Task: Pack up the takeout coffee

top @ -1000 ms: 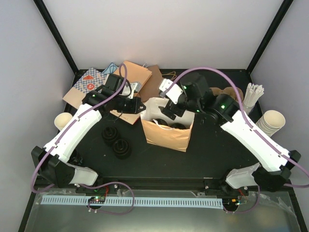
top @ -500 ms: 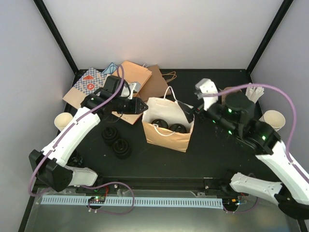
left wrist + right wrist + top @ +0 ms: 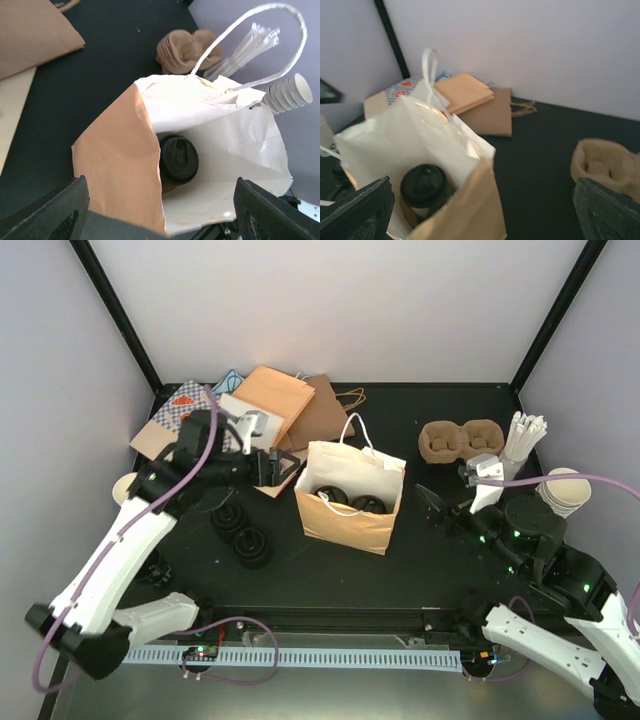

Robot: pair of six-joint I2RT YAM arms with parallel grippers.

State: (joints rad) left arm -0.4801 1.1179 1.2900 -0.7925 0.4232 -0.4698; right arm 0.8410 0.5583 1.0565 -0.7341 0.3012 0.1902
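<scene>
The brown paper bag (image 3: 348, 512) stands open mid-table, one white handle up, the other flopped over the front rim. Inside it sit two lidded cups of takeout coffee, their black lids (image 3: 326, 496) side by side. One lid (image 3: 178, 159) shows in the left wrist view, and one lid (image 3: 424, 186) in the right wrist view with brown pulp under the cup. My left gripper (image 3: 277, 466) is open just left of the bag's rim, holding nothing. My right gripper (image 3: 444, 510) is open to the right of the bag, apart from it and empty.
Spare pulp carriers (image 3: 460, 438) and straws (image 3: 524, 436) lie at the back right, with a stack of lidless cups (image 3: 562, 492) beside them. Loose black lids (image 3: 242, 532) and another cup (image 3: 128, 488) sit on the left. Flat paper bags (image 3: 282, 398) lie behind.
My left gripper has opened and drawn back left from the bag's rim. The right arm has pulled out of the bag and swung right and nearer, its gripper still open.
</scene>
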